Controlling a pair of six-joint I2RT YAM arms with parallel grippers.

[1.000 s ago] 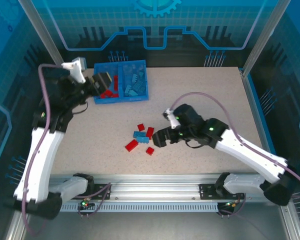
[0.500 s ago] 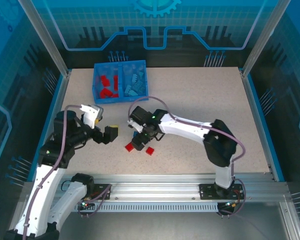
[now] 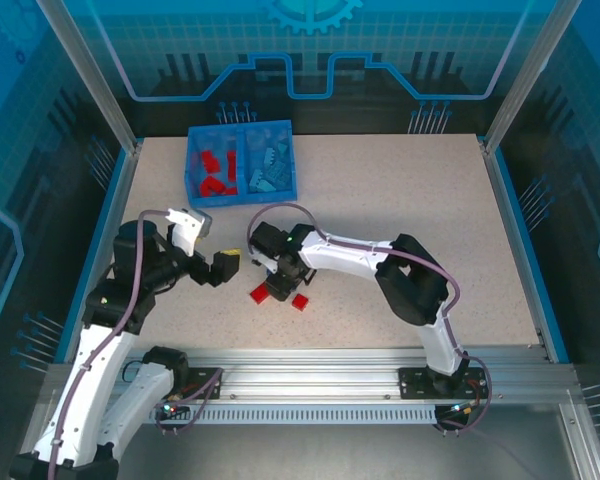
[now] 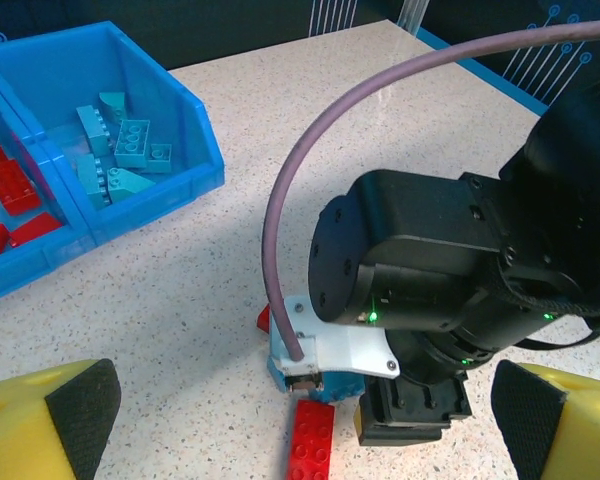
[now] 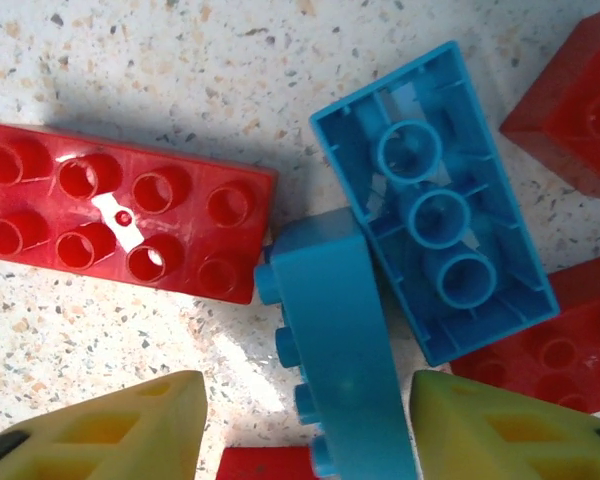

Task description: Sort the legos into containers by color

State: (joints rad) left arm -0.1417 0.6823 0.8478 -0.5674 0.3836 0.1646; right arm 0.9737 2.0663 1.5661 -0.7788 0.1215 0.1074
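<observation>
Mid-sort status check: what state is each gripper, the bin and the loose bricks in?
Left gripper: open, empty.
Tipped blue brick: on its side, studs pointing sideways.
Right gripper: straddling that brick, not yet clamped.
Second blue brick: upside down, hollows up.
Red brick: flat, studs up.
Bin: reds in left compartment, light blues in right.

Robotics lab test cell: silver aluminium-profile frame, blue circuit-patterned wall panels, a speckled beige stone-look bench.

Overhead, two wrist close-ups, shared legos
</observation>
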